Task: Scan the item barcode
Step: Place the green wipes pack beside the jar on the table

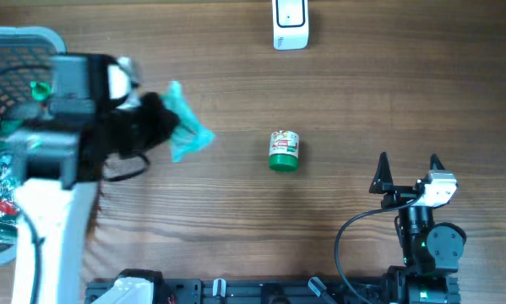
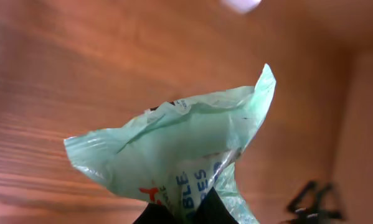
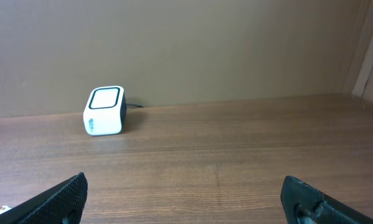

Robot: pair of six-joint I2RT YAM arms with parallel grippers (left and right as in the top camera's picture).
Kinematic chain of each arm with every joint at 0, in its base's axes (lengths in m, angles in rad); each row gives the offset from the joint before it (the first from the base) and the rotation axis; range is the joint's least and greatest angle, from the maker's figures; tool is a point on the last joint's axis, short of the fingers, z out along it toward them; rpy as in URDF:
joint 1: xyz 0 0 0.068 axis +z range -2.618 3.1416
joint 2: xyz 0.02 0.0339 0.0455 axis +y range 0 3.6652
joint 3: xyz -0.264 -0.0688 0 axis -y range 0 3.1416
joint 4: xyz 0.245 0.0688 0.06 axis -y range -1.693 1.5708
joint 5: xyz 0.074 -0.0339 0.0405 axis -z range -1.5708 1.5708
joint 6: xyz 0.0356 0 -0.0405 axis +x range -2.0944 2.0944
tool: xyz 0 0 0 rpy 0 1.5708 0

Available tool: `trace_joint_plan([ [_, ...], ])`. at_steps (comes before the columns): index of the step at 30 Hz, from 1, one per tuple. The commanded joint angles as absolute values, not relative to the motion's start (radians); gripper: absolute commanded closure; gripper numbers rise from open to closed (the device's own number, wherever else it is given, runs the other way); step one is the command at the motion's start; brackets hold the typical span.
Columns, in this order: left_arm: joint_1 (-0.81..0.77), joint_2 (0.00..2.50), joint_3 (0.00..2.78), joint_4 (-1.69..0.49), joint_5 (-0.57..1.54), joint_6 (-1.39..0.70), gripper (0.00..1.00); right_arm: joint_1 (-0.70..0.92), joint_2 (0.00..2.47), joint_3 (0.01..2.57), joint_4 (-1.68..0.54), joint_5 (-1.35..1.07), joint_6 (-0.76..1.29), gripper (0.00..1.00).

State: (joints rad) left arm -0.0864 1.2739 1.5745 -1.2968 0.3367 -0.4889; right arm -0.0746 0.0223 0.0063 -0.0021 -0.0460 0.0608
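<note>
While gripping bag (image 2: pixel 180 149), left hand (image 2: pixel 185 214) (closed)

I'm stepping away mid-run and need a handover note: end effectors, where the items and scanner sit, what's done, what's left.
Left end effector: shut on the green plastic packet, held just right of the basket.
Right end effector: open, holding nothing, at the table's near right.
Scanner: far edge, about centre.
Green-lidded jar: lying mid-table, apart from both arms.
Done: packet gripped.
Left: carry the packet to the scanner and present its barcode.
</note>
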Motion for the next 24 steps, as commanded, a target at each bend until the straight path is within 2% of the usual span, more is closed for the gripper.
trace_joint_plan([
  [1,-0.258,1.346,1.438,-1.224,0.181,-0.448,0.96,-0.076,0.018,0.006,0.000,-0.060,0.079,0.00],
  [8,-0.405,1.555,1.179,-0.852,0.181,-0.452,0.96,-0.076,0.018,0.006,0.000,-0.060,0.079,0.00],
  [13,-0.470,1.756,1.162,-0.693,0.181,-0.456,0.91,-0.076,0.018,0.006,0.000,-0.060,0.079,0.00],
  [18,-0.498,1.829,1.162,-0.643,0.181,-0.486,0.90,-0.076,0.018,0.006,0.000,-0.060,0.079,0.00],
  [19,-0.500,1.829,1.162,-0.638,0.181,-0.487,0.87,-0.076,0.018,0.006,0.000,-0.060,0.079,0.00],
  [21,-0.503,1.829,1.162,-0.631,0.181,-0.514,0.51,-0.076,0.018,0.006,0.000,-0.060,0.079,0.00],
  [22,-0.503,1.829,1.162,-0.631,0.183,-0.555,0.39,-0.076,0.018,0.006,0.000,-0.060,0.079,0.00],
  [24,-0.503,1.827,1.167,-0.631,0.205,-0.569,0.28,-0.076,0.018,0.006,0.000,-0.060,0.079,0.00],
])
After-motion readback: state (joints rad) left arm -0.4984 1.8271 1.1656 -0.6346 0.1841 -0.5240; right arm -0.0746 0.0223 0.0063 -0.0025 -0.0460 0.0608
